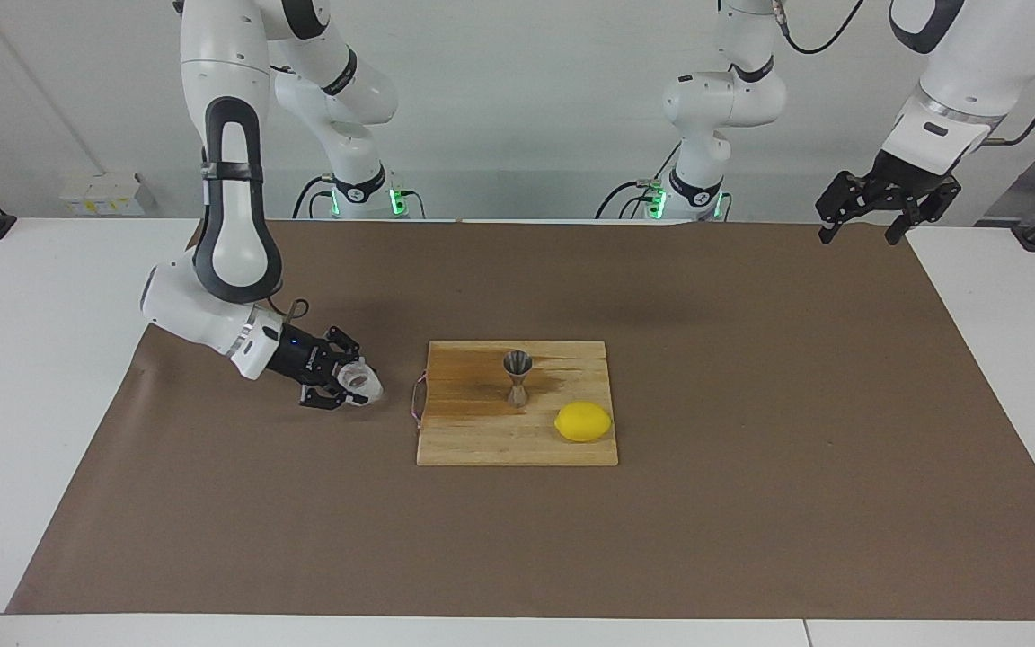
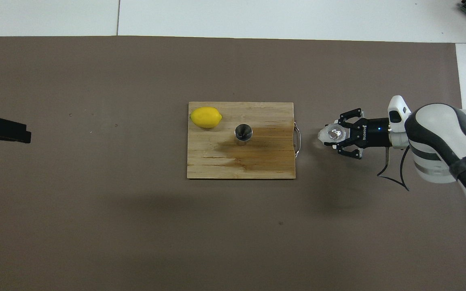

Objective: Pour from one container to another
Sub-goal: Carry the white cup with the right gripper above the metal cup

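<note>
Brown mat (image 1: 751, 431): right gripper (image 1: 351, 382) low, jaws clenched on glass cup (image 1: 361, 381); left gripper (image 1: 874, 209) raised, jaws released.

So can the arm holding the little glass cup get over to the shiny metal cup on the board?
Probably yes. The right end effector, shut on the glass cup, is beside the wooden board, and nothing stands between it and the jigger. The lemon lies off its path.
</note>
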{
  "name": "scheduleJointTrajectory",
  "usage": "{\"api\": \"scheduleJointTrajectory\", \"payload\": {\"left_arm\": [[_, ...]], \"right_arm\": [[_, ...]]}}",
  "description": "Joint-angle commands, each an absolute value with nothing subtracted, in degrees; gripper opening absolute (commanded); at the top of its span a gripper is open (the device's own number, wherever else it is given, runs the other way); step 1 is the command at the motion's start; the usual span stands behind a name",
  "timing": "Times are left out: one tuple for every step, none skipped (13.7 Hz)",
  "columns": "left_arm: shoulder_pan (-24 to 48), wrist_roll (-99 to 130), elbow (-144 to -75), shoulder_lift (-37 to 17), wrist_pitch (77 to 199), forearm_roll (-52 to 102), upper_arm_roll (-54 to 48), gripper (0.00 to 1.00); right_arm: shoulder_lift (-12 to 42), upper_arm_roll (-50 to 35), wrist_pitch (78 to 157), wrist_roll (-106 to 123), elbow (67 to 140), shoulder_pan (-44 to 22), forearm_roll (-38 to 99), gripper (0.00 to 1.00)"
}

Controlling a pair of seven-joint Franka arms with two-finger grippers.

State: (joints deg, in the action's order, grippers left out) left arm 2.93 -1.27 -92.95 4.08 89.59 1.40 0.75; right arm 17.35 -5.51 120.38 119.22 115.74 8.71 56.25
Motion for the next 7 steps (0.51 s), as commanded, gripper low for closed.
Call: {"api": "scheduleJointTrajectory", "payload": {"left_arm": [[2.55,-2.11,-93.42,4.04,88.24,2.20,0.62,1.00],[2.55,-2.02,-93.43,4.04,88.16,2.20,0.62,1.00],[2.55,-2.02,-93.60,4.13,87.98,2.20,0.62,1.00],[2.64,-2.02,-93.69,4.13,87.98,2.20,0.62,1.00],[2.81,-1.76,-93.60,4.13,87.98,2.11,0.53,1.00],[3.16,-1.58,-93.60,4.13,88.15,2.11,0.53,1.00],[3.16,-1.58,-93.60,4.13,88.24,2.11,0.53,1.00]], "right_arm": [[14.59,-5.71,121.37,112.17,115.41,5.64,56.69,0.11],[14.42,-5.71,121.90,109.63,114.79,4.23,55.65,0.11],[14.33,-5.71,122.77,106.47,113.83,3.35,54.16,0.11],[14.33,-5.71,123.13,103.91,112.86,2.12,52.40,0.11],[14.15,-5.71,123.22,101.54,112.07,0.80,50.99,0.11],[13.63,-5.71,123.31,99.60,111.89,-0.08,49.93,0.11],[13.36,-5.71,123.31,97.93,111.54,-1.39,48.96,0.11]]}}
